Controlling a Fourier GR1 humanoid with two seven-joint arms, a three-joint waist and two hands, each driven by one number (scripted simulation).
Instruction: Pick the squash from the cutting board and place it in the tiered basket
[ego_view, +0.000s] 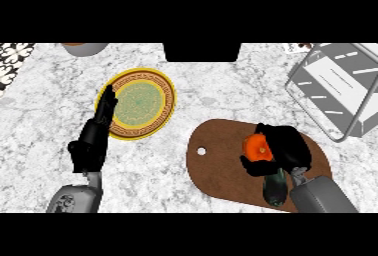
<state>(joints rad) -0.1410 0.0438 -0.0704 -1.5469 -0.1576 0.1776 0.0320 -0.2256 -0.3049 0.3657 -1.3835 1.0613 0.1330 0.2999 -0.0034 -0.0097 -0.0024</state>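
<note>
**Squash in the grasp, basket up and to the right**

Across the pale marbled stone worktop (221, 90), the grey wire tiered basket (336, 87) sits at the upper right. The dark brown oval wooden cutting board (221, 160) lies below it, the gold-rimmed patterned round plate (140, 102) off to the left. The left robot hand (96, 135) rests there, fingers straight. The right robot hand (284, 147) curls around the orange squash (260, 147), over the board. It is round and all orange; a separate dark green vegetable lies by the wrist. Risk: the squash could catch the basket's wire rim and twist out.
</note>
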